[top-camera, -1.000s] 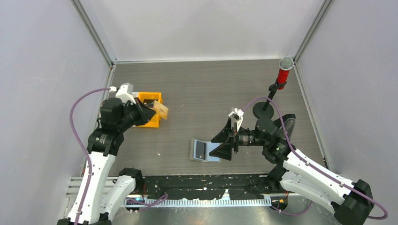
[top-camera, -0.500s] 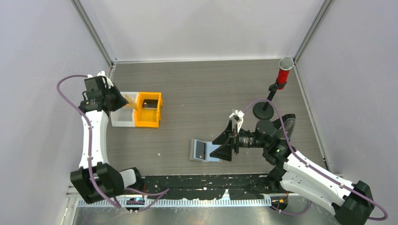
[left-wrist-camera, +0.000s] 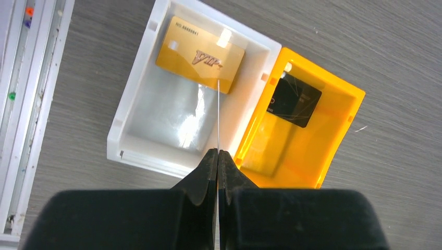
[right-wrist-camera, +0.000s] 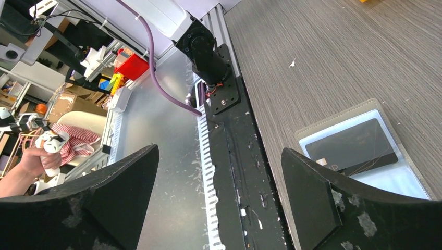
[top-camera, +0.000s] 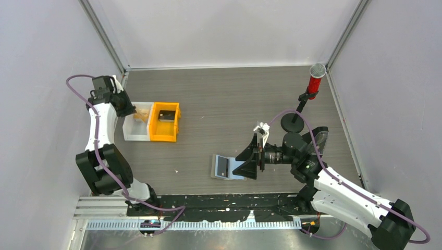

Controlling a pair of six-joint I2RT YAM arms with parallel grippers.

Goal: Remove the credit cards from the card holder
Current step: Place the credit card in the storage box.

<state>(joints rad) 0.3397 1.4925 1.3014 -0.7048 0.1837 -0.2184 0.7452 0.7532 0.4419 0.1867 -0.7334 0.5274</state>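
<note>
Trouble sits mostly at the bins in the upper left of the overhead view. There the left gripper (left-wrist-camera: 218,156) is pinched tight on a card (left-wrist-camera: 218,114), seen edge-on over the white bin (left-wrist-camera: 161,112) and close to the wall it shares with the orange bin (left-wrist-camera: 292,151). Released there, the card may catch that wall or land crooked on the gold card (left-wrist-camera: 200,54). The holder (top-camera: 213,169) lies lower centre, with a dark card (right-wrist-camera: 349,146) in its pocket (nothing pins the holder down). The right gripper (right-wrist-camera: 219,203) stands wide apart just beside it, and a pull on the dark card could drag the holder along.

Top camera looks down from behind me. Left wrist view, close, shares the white bin (left-wrist-camera: 167,112) under my left gripper (left-wrist-camera: 218,156); right wrist faces left.
</note>
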